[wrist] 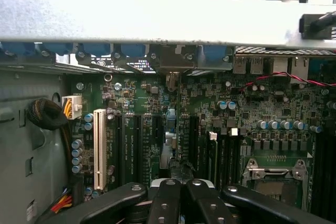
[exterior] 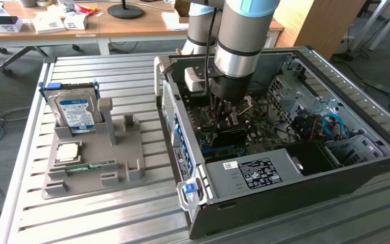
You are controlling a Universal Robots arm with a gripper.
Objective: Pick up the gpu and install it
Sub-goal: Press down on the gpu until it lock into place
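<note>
The computer case point(exterior: 357, 168), right of the exterior view, looks like matt dark and bare grey sheet metal. The motherboard point(wrist: 157, 124) is glossy green board. The gripper point(wrist: 181, 192) has smooth black fingers. The table point(exterior: 114, 223) is ribbed, dull aluminium; the parts holder point(exterior: 107, 162) looks like matt grey plastic.

The arm point(exterior: 239, 35) comes down almost straight into the open case point(exterior: 357, 168), its grey wrist just above the case's upper edge. The gripper point(exterior: 223, 113) hangs low inside the case, close over the motherboard point(wrist: 157, 129) near its middle. In the wrist view the black fingers point(wrist: 202, 203) are pressed together, so the gripper point(wrist: 181, 190) is closed, pointing down at the board's slots.
</note>
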